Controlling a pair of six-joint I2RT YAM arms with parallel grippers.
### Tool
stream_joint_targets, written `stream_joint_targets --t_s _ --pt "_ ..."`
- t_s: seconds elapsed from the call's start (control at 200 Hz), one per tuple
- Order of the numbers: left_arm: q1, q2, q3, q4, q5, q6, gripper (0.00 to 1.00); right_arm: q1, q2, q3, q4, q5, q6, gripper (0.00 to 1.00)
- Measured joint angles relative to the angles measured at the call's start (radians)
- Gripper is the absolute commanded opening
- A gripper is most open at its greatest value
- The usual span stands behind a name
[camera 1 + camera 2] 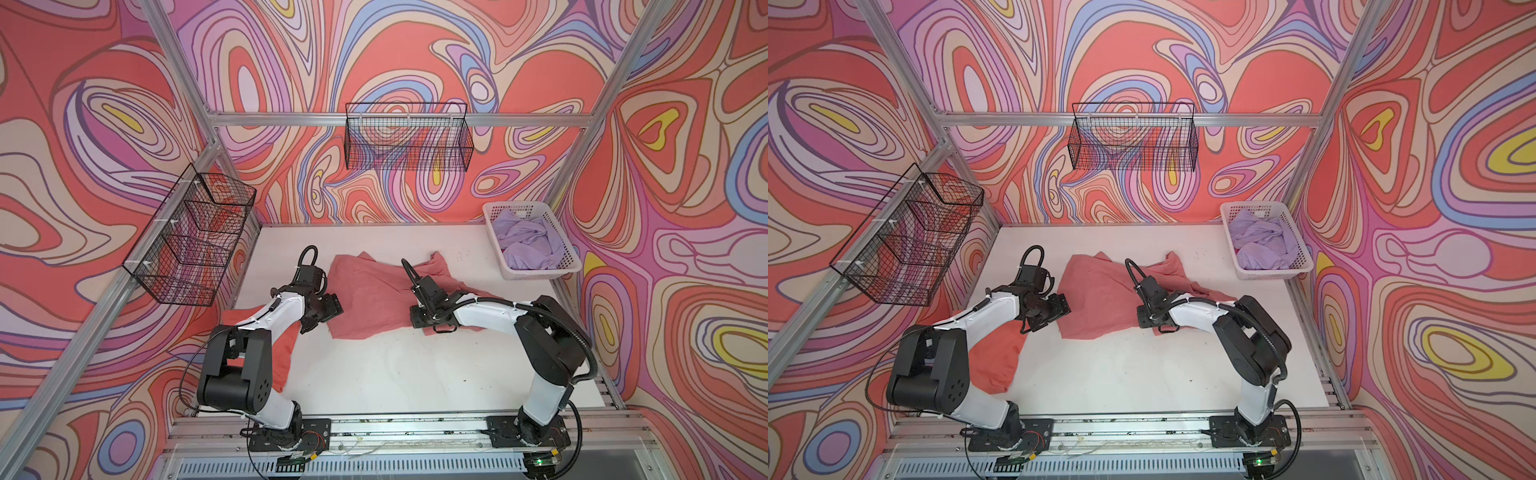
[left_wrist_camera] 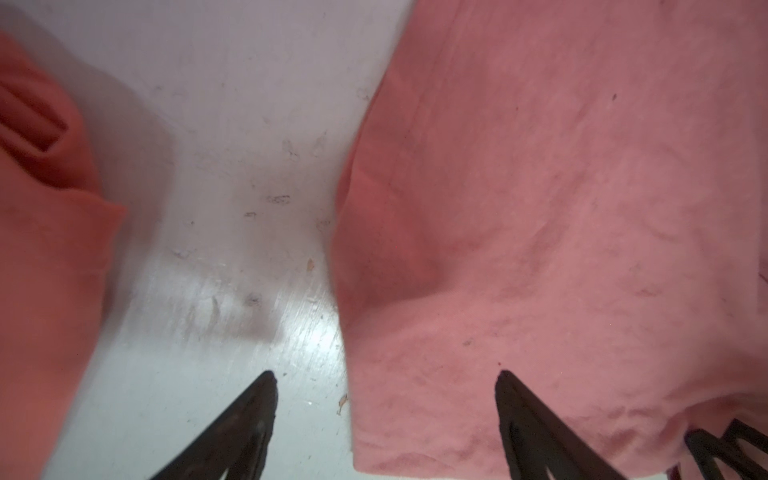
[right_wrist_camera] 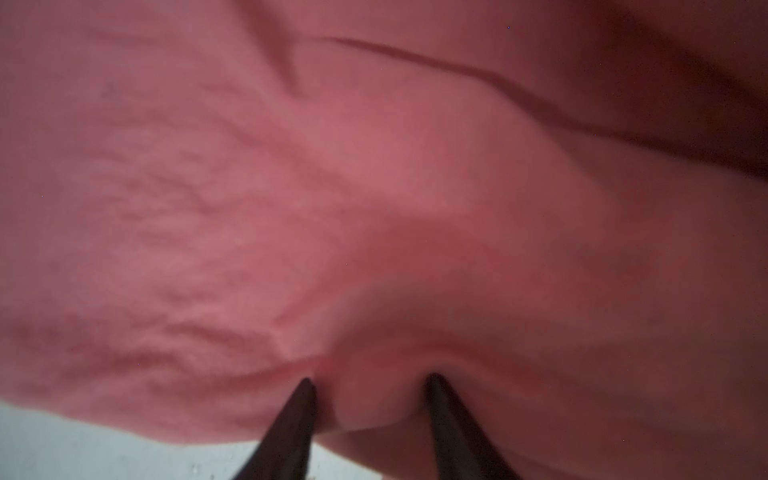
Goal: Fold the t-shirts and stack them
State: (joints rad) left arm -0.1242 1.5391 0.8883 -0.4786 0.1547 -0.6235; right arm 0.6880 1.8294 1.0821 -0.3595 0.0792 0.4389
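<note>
In both top views the dusty salmon-pink cotton t-shirt (image 1: 374, 295) (image 1: 1100, 297) lies rumpled on the white table (image 1: 395, 374), toward 12 o'clock from its centre. Its long axis runs 9 to 3, and one bunched end points to 1 o'clock. The orange-coral cotton t-shirt (image 1: 284, 357) lies at 8 o'clock, partly under the left arm, with its long axis about 12 to 6. The pale lavender cotton t-shirt (image 1: 525, 245) sits crumpled in the white slatted plastic basket (image 1: 540, 274) at 2 o'clock.

In the left wrist view, the left gripper (image 2: 385, 373) stands wide open astride the salmon shirt's edge. One fingertip is over bare table, the other over cloth.

In the right wrist view, the right gripper (image 3: 370, 378) pinches a raised fold of the salmon shirt between narrowed jaws.
</note>
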Motion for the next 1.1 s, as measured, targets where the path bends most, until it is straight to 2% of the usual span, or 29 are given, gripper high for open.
stream_joint_targets --t_s 0.03,0.19,0.406,0.641,0.711,0.786,0.806,0.976,1.101 --pt "0.0 0.0 0.0 0.0 -0.002 0.0 0.84 -0.001 0.0 0.007 -0.007 0.007 -0.003 0.0" --pt "0.0 0.0 0.0 0.0 -0.005 0.003 0.8 -0.013 -0.024 0.013 -0.07 0.059 -0.034 0.0" --pt "-0.021 0.051 0.034 0.013 0.012 0.029 0.62 -0.079 -0.181 -0.006 -0.143 0.09 -0.076 0.0" --pt "-0.122 0.12 0.038 0.057 0.029 0.052 0.42 -0.078 -0.178 -0.005 -0.166 0.09 -0.09 0.0" --pt "-0.139 0.117 0.024 0.071 0.028 0.052 0.29 -0.078 -0.178 -0.005 -0.167 0.091 -0.09 0.0" --pt "-0.151 0.11 0.006 0.084 0.025 0.05 0.04 -0.078 -0.178 -0.004 -0.171 0.096 -0.091 0.0" --pt "-0.153 0.108 0.0 0.085 0.025 0.046 0.0 -0.078 -0.178 -0.004 -0.172 0.097 -0.092 0.0" --pt "-0.158 0.085 -0.018 0.071 0.024 0.029 0.0 -0.078 -0.178 -0.002 -0.18 0.106 -0.1 0.0" --pt "-0.177 0.006 0.019 -0.06 0.016 0.017 0.0 -0.078 -0.193 0.001 -0.202 0.111 -0.109 0.0"
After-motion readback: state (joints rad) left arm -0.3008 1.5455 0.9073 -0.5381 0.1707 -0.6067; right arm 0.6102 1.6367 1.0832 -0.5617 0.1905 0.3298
